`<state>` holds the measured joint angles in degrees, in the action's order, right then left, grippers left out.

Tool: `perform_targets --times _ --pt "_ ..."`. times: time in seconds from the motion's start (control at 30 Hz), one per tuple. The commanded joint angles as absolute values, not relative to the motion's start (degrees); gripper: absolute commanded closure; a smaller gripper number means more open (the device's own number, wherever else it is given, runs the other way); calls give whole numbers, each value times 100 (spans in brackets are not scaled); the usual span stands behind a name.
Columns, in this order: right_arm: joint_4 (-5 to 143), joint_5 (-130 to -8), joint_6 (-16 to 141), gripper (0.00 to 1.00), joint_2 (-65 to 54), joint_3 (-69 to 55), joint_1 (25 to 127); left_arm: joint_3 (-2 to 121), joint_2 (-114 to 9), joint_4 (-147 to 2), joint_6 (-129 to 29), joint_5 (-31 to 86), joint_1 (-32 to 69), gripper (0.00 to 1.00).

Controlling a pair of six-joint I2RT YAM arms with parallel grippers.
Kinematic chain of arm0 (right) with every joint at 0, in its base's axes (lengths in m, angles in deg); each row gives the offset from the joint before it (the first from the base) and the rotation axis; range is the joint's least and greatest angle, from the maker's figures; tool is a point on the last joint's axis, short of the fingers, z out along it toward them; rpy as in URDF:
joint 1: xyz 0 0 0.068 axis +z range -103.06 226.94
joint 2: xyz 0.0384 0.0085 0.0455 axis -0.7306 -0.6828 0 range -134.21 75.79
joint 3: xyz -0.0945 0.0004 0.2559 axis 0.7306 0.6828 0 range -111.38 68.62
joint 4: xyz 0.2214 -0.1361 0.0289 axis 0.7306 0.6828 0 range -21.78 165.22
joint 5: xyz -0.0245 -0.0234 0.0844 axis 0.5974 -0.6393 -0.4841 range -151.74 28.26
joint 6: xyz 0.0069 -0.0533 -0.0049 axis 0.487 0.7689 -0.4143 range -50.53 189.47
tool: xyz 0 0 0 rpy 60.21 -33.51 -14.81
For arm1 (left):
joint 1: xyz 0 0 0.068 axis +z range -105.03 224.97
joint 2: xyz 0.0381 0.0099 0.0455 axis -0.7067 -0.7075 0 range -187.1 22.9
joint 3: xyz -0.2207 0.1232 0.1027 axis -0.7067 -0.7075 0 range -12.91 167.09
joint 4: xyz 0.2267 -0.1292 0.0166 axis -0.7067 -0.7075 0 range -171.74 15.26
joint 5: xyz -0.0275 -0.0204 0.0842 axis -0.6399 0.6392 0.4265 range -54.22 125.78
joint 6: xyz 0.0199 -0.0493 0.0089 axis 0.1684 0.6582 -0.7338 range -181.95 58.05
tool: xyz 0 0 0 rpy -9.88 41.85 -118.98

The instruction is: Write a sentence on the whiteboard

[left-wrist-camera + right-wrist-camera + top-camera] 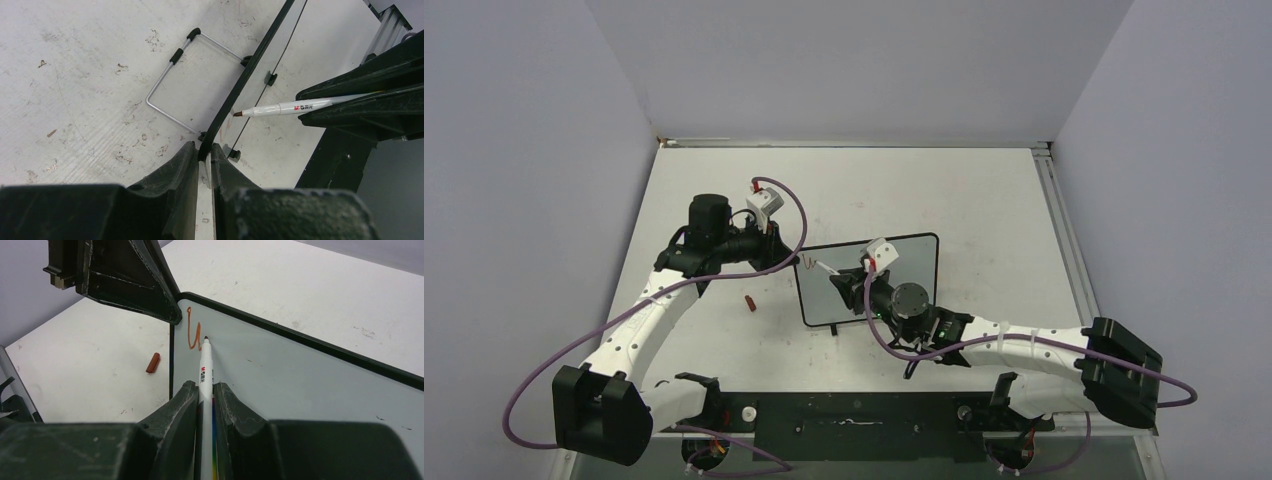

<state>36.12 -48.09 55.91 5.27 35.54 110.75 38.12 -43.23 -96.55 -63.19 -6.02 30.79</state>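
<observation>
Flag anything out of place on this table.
Only the red cap stands out: it lies loose on the table, left of the whiteboard and apart from it. The table is scuffed and stained too. The left gripper clamps the whiteboard's corner; the right gripper holds the marker to it.

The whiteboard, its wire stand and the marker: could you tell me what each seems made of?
Pale grey-white whiteboard: smooth, slightly glossy coated panel, judging by its sheen; the thin black frame looks plastic. Bent silver wire stand: bare metal, with black, probably rubber sleeves. White marker: likely plastic barrel, smooth with printed label.
</observation>
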Motion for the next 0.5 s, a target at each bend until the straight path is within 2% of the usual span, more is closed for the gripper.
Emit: perform_targets --times 0.0,0.47 --pt "3350 -4466 5776 95 701 3277 11040 3797 -4258 -9759 -6446 -466 3121 100" --pt "3241 -4441 5822 95 672 3214 11040 3797 -4263 -9775 -6451 -465 3123 100"
